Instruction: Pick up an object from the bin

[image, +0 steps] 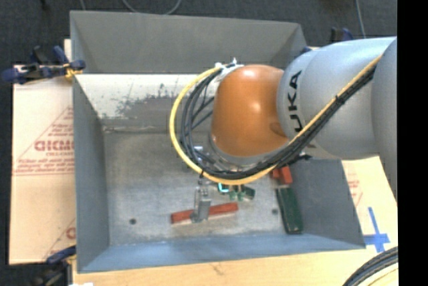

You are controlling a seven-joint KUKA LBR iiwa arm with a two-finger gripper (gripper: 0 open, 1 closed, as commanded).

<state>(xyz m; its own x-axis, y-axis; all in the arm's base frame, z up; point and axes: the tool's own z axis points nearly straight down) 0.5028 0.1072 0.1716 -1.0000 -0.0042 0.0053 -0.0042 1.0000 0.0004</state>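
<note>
**Q:** Camera view. Where does the risk lie?

**A:** In my judgement, at the red bar (224, 210), the thing my hand (202, 212) is set over. It lies flat on the floor of the bin (90, 164), near the front wall. It runs left to right, with its right end a little farther back. A thin bar lying flat on metal offers little to grip. A closing hand might skid across it, or press one end so the other kicks up. The bar could then pivot and drop on the lift. Going too low would jam the hand against the floor.

**Q:** Could anything nearby foul the grasp?

**A:** Little, I think. A small green piece (242, 194) lies just right of the hand and somewhat behind it, below my wrist. A sideways correction there could nudge it. An orange piece (283, 175) and a dark green bar (289, 210) lie well apart, toward the right wall.

**Q:** And the pose?

**A:** My arm enters from the right. Its orange cover (244, 111) hangs over the middle of the bin, with cables (179, 124) looped round its left side. The hand points down in front of the cover and crosses the red bar at about its middle. I cannot tell whether the hand is open or closed. I also cannot tell whether it touches the bar or stands just above it.
</note>
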